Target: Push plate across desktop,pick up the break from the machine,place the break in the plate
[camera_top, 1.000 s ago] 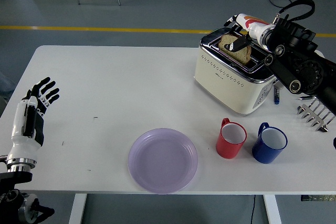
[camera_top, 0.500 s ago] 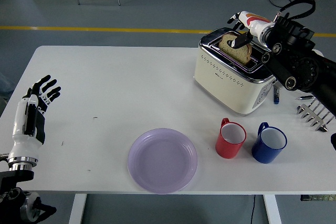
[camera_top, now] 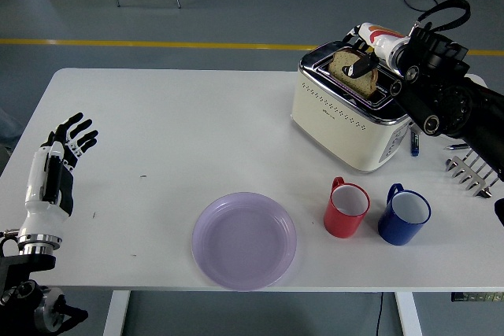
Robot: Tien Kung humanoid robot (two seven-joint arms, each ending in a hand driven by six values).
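Observation:
A slice of brown bread (camera_top: 353, 72) stands half out of the slot of the cream toaster (camera_top: 346, 114) at the back right of the table. My right hand (camera_top: 364, 59) is over the toaster with its black fingers pinched on the top of the slice. A pale purple plate (camera_top: 245, 239) lies near the table's front edge, left of the mugs. My left hand (camera_top: 68, 141) hovers at the table's left edge, fingers spread, holding nothing.
A red mug (camera_top: 346, 208) and a blue mug (camera_top: 404, 215) stand in front of the toaster, right of the plate. A metal rack (camera_top: 471, 171) sits at the far right edge. A blue pen (camera_top: 414, 140) lies beside the toaster.
The bread is still half out of the toaster slot in my right hand's grip. My left hand has drifted slightly right.

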